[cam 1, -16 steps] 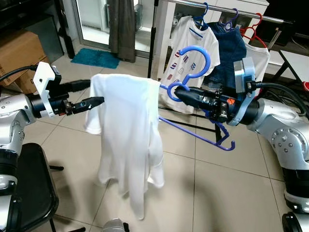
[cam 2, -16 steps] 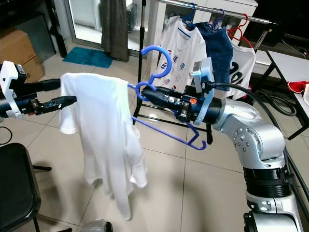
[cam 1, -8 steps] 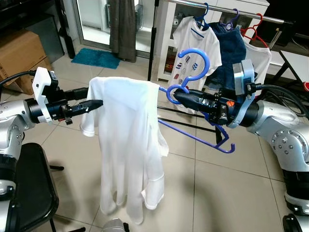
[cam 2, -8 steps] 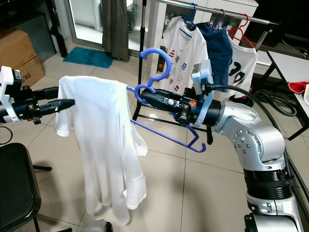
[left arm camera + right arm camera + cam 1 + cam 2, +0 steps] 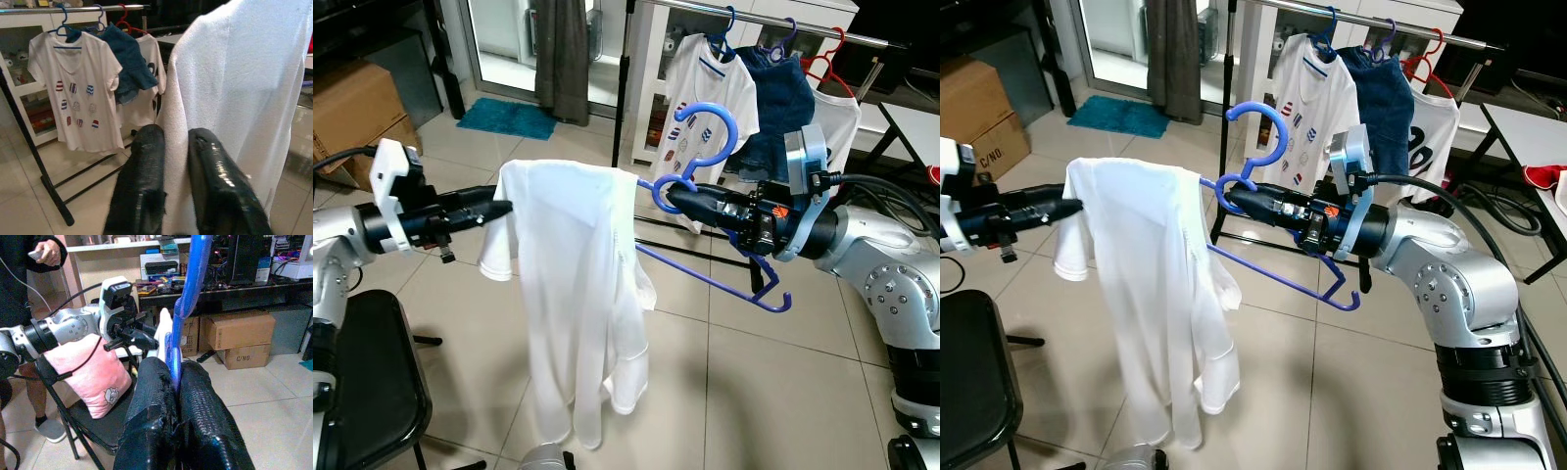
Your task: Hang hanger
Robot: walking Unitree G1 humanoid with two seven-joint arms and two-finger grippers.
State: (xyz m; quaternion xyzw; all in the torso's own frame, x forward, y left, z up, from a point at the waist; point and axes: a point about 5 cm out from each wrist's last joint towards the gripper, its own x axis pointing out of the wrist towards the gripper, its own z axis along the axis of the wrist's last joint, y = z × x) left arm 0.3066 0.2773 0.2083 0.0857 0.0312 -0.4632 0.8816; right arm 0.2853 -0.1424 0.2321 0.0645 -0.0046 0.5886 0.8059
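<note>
Two grippers work here. The right gripper (image 5: 677, 197) is closed on the neck of the blue hanger (image 5: 705, 147), holding it in the air before the clothes rack (image 5: 759, 22). The left gripper (image 5: 497, 207) is closing on the shoulder of the white shirt (image 5: 576, 294) draped on the hanger. Since a second ago the shirt has swung and hangs straighter, so it seems more settled for hanging. A cardboard box (image 5: 979, 108) reads "C/NO".
</note>
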